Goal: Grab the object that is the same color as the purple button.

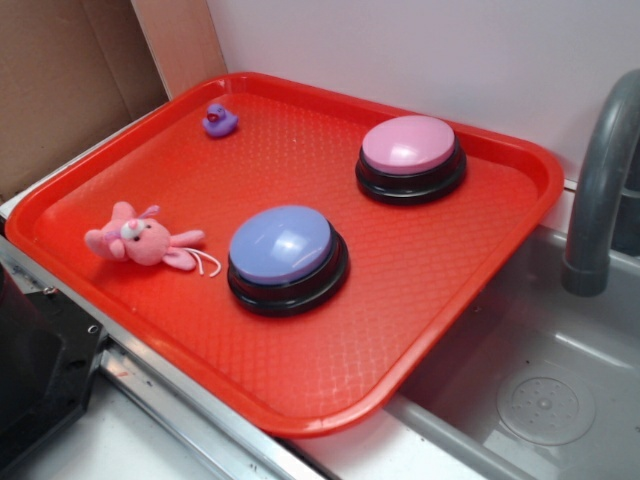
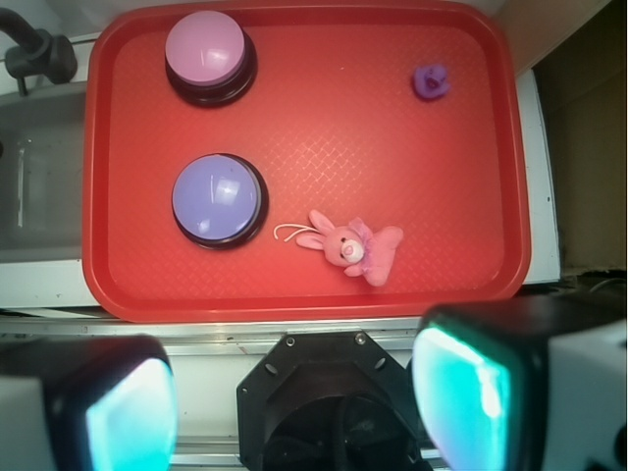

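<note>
Tool: the tool [image 2: 294, 402] shows only in the wrist view, at the near edge, its two fingers [image 2: 471, 392] spread wide with nothing between them. It hangs high, short of the tray's near rim, and well apart from everything on the tray.

Robot base: a dark mount [image 2: 324, 392] sits between the fingers in the wrist view, on a metal strip just beside the tray's near rim.

Tray: a red textured tray [image 1: 330, 360] with a raised rim holds all four things. It rests on a pale surface [image 2: 39, 280] next to a grey sink.

Bunny: a pink plush bunny [image 1: 140, 240] lies on its back near the tray's near rim, a thin white loop trailing from it toward the purple button.

Purple button: the purple button [image 1: 287, 255], lavender-blue dome on a black base, stands just beside the bunny, not touching the plush body. Whether the loop reaches the base I cannot tell.

Pink button: a pink-topped button [image 1: 410, 155] on a black base stands farther back, apart from the purple one, on the sink side.

Duck: the purple duck [image 1: 220, 120] stands upright in the far corner away from the sink, well apart from both buttons and the bunny. It is much smaller than either button.

Sink: a grey sink [image 1: 540, 390] with a grey tap [image 1: 600, 190] lies alongside the tray.

Backdrop: a white wall and brown cardboard [image 1: 60, 80] stand behind the tray.
</note>
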`<control>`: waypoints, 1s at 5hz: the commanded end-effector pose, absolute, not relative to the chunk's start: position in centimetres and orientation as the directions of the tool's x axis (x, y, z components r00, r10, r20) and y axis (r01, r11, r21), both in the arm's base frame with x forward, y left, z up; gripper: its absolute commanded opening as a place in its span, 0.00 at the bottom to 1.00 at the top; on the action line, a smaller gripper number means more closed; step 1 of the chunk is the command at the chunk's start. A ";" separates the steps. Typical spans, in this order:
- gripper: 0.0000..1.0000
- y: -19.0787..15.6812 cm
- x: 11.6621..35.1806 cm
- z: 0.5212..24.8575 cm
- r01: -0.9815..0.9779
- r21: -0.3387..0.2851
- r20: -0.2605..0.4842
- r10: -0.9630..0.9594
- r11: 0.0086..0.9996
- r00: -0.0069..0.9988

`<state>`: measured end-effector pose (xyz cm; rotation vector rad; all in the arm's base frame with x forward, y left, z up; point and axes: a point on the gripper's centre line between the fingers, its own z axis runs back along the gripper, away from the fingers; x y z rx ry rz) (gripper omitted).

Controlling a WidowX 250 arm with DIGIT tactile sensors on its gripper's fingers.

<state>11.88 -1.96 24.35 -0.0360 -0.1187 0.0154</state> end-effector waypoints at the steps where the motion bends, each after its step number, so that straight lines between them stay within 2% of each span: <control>1: 1.00 -2.0 11.9 24.4 -0.013 -0.037 0.118 0.018 0.999 0.993; 2: 1.00 0.8 14.7 23.3 -0.143 -0.065 0.123 0.151 0.988 0.981; 3: 1.00 3.3 19.1 20.2 -0.269 -0.127 0.163 0.288 0.955 0.944; 4: 1.00 5.8 22.4 17.4 -0.357 -0.128 0.142 0.373 0.925 0.917; 5: 1.00 8.2 24.8 15.1 -0.434 -0.119 0.130 0.447 0.893 0.885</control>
